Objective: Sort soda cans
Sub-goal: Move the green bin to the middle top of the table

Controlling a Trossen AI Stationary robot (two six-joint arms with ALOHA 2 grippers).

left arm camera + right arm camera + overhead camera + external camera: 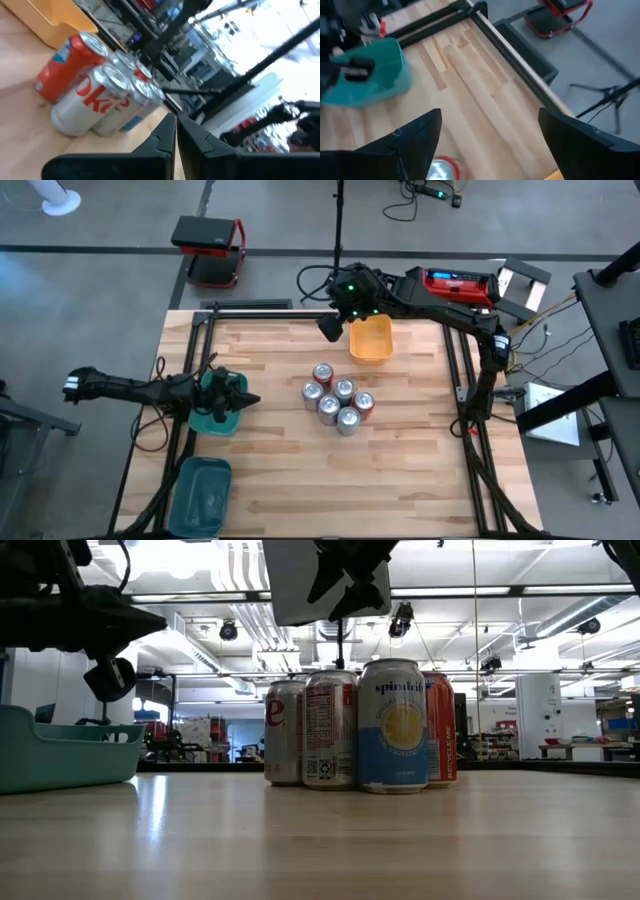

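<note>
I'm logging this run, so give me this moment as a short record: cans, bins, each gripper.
cans: six soda cans standing clustered at the table's middle, two red-sided, four silver-grey
orange bin: at the far side of the table, no can visible inside
teal bins: one at the left edge under the left arm, another at the near left corner
left gripper: over the left teal bin, pointing toward the cans, fingers shut, holding nothing
right gripper: beside the orange bin, fingers wide open, empty
sorting: none sorted yet
</note>
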